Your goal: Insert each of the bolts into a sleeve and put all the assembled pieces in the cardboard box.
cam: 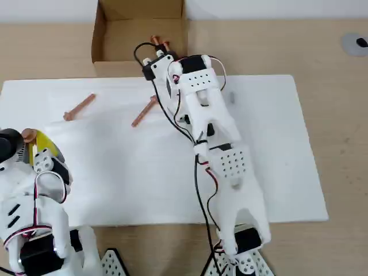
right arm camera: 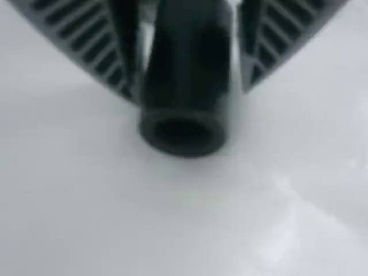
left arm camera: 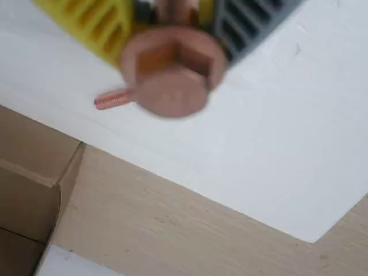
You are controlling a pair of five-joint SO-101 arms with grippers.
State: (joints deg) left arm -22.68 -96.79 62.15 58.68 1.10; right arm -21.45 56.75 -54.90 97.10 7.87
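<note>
The left gripper (left arm camera: 172, 17) is clamped on a bolt (left arm camera: 172, 80) at the upper centre of its wrist view, the shank mostly hidden behind the head. The right gripper (right arm camera: 184, 52) pinches a black sleeve (right arm camera: 184, 115), upper centre, with its rear end cut off.

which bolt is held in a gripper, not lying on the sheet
The bolt in the left gripper, hex head toward its wrist camera. Two other bolts lie loose on the white sheet.

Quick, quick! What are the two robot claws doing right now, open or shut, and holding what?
Left gripper: shut, holding a copper bolt.
Right gripper: shut, holding a black sleeve.
</note>
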